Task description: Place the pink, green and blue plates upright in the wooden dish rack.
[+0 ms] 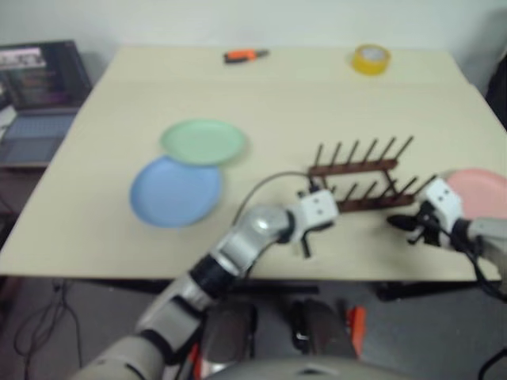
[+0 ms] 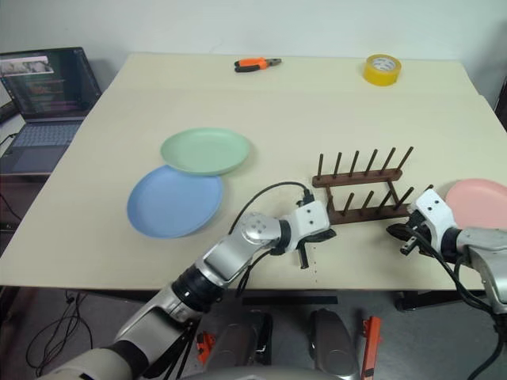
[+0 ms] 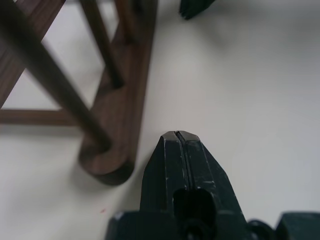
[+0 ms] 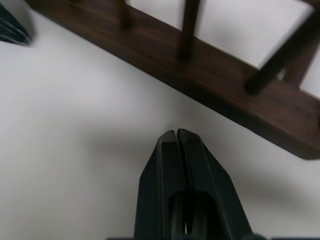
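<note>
The three round, shallow, matte plastic plates all lay flat on the pale cream bench [image 2: 380,119]: the mint green plate [image 2: 204,150] overlapped the far rim of the light blue plate [image 2: 174,201] on the robot's left, and the pale pink plate [image 2: 479,201] sat alone at the right edge. The small dark brown wooden dish rack [image 2: 363,188] stood empty between them, its thin pegs upright.

The plates looked light, stiff and unlikely to break, though probably slick. Their raised rims seemed the only place to pinch. The green one's overhanging edge looked easiest, while the others lay flush to the smooth top. The rack looked light enough to slide if bumped.

The left pincer [image 3: 180,136] was pressed together, empty, just beside the rack's near rail end. The right pincer [image 4: 176,133] was likewise shut on nothing, near the same rail, beside the pink plate.

Farther off lay an orange-handled tool [image 2: 255,63] and a yellow tape roll [image 2: 383,68]. An open laptop [image 2: 41,103] stood beside the bench on the left.
</note>
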Controlling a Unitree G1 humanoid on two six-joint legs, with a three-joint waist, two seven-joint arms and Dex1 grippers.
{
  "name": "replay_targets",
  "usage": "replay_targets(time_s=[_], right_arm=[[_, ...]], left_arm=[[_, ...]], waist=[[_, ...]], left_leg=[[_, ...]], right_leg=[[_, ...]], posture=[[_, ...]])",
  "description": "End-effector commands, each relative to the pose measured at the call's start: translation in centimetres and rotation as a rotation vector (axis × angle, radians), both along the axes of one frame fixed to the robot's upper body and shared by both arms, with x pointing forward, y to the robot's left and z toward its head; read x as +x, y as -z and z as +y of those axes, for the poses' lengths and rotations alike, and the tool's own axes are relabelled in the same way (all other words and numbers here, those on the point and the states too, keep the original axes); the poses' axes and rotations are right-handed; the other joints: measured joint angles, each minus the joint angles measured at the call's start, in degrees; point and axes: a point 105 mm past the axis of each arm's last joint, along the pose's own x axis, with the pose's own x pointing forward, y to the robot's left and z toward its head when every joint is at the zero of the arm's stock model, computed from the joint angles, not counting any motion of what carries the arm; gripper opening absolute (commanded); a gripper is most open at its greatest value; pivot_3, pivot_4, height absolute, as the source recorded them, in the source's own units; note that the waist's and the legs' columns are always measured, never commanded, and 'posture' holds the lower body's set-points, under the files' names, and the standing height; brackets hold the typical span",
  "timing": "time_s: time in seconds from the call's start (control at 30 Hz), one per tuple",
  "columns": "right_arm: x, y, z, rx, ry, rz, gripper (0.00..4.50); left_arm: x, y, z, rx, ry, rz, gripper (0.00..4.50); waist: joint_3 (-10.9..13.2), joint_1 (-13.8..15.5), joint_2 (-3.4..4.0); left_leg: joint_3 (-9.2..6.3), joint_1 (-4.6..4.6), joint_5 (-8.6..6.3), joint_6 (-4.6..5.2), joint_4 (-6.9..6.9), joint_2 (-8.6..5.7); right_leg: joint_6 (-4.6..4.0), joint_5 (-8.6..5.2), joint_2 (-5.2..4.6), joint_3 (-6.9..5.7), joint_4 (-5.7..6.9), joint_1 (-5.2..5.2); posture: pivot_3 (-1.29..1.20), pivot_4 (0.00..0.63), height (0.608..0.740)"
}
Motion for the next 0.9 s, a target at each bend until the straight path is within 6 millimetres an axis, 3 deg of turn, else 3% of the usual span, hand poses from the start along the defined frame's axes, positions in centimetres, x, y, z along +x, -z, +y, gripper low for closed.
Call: replay_targets(time_s=[0.03, 0.43, 0.6, 0.9], right_arm=[[1.4, -0.2, -0.2, -0.025, 0.043, -0.073, 0.03], [2.3, 0.8, 1.2, -0.031, 0.014, -0.105, 0.03], [3.9, 0.2, 0.8, -0.074, 0.062, -0.189, 0.03], [5.9, -0.6, 2.0, -0.07, 0.068, -0.301, 0.03]], left_arm=[[0.9, -1.8, -0.5, -0.061, -0.023, -0.056, 0.0], [3.0, -1.9, 0.0, -0.066, -0.129, -0.112, 0.0], [3.2, -2.0, -0.2, -0.082, -0.147, -0.114, 0.0], [3.8, -1.4, -0.6, -0.096, -0.218, -0.092, 0.0]], waist=[[0.0, -0.01, -0.01], [-0.06, -0.09, -0.05], [-0.1, -0.34, -0.1], [-0.09, -0.34, -0.1]], left_leg=[[-0.01, 0.0, 0.0, 0.0, 0.01, 0.0], [0.05, 0.07, 0.05, 0.05, 0.03, 0.01], [0.11, 0.16, 0.09, 0.08, 0.02, 0.03], [0.42, 0.24, 0.15, 0.16, -0.01, 0.01]], right_leg=[[0.03, 0.02, 0.0, 0.0, 0.0, 0.0], [0.11, 0.14, 0.01, 0.06, 0.02, 0.02], [0.11, 0.23, 0.05, 0.12, 0.03, 0.05], [0.22, 0.36, 0.07, 0.54, 0.0, 0.03]], posture=[[0.0, 0.15, 0.74], [0.0, 0.15, 0.74], [0.0, 0.15, 0.74], [0.0, 0.15, 0.74]])
